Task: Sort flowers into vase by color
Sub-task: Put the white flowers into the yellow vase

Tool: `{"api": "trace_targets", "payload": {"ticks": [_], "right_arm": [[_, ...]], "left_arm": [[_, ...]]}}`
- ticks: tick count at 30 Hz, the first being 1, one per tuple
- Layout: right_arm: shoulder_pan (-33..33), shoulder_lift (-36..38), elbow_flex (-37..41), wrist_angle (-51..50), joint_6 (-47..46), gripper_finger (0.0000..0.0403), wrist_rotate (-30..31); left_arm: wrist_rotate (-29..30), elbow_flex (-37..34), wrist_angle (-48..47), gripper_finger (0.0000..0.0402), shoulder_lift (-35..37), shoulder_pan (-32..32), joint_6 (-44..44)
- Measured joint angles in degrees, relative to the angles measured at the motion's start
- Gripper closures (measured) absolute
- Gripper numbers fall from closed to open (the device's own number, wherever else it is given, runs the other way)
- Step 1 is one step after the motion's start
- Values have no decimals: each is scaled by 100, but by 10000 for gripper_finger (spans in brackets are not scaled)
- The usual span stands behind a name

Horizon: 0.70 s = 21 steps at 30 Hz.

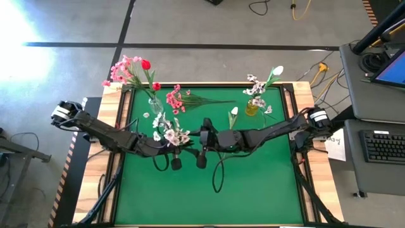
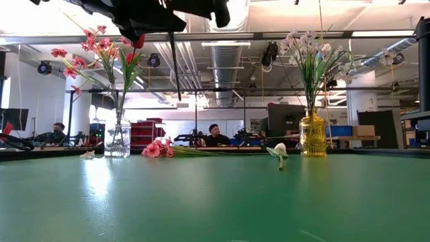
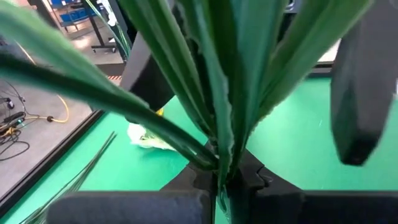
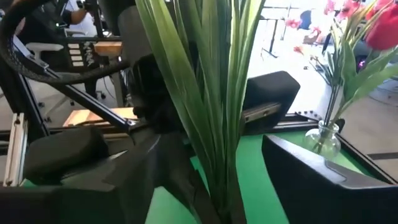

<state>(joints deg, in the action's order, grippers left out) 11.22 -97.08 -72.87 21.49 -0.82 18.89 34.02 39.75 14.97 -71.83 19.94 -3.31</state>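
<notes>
My left gripper [image 1: 192,144] is shut on a white blossom spray [image 1: 168,131], held above the middle of the green mat. The blossoms lie back over the left wrist. My right gripper [image 1: 202,139] is open. Its fingers [image 4: 311,168] stand on either side of the spray's long green leaves [image 4: 211,93], and no touch shows. A clear vase [image 1: 155,104] at the far left holds pink sprays and red buds. A yellow vase [image 1: 252,108] at the far right holds white flowers. A pink spray [image 1: 177,98] and a white tulip bud [image 1: 234,113] lie flat on the mat. My left gripper pinches the spray's stem just below the leaves [image 3: 219,177] between its two fingers, at their free ends. The fingers come level from the table's left. The spray is lifted clear of the mat, and its leaves fan back toward the left wrist.
The two vases stand near the mat's far edge, also in the low view as the clear vase [image 2: 117,138] and the yellow vase [image 2: 312,134]. The loose pink spray [image 2: 158,149] and tulip [image 2: 279,153] lie between them. The near half of the mat [image 1: 209,196] is bare.
</notes>
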Motion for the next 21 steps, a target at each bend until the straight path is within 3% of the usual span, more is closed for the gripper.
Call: {"api": "trace_targets", "payload": {"ticks": [5,15,21], "right_arm": [[-34,-56,-112,-17,22,197,-221],[-50,-57,-128,-60,91,370,-251],[-50,-55,-132,-64,142,381,-243]], "left_arm": [[0,0,219,398,-40,0,42],[-7,0,364,398,-63,0,90],[-27,0,508,370,-31,0,99]]}}
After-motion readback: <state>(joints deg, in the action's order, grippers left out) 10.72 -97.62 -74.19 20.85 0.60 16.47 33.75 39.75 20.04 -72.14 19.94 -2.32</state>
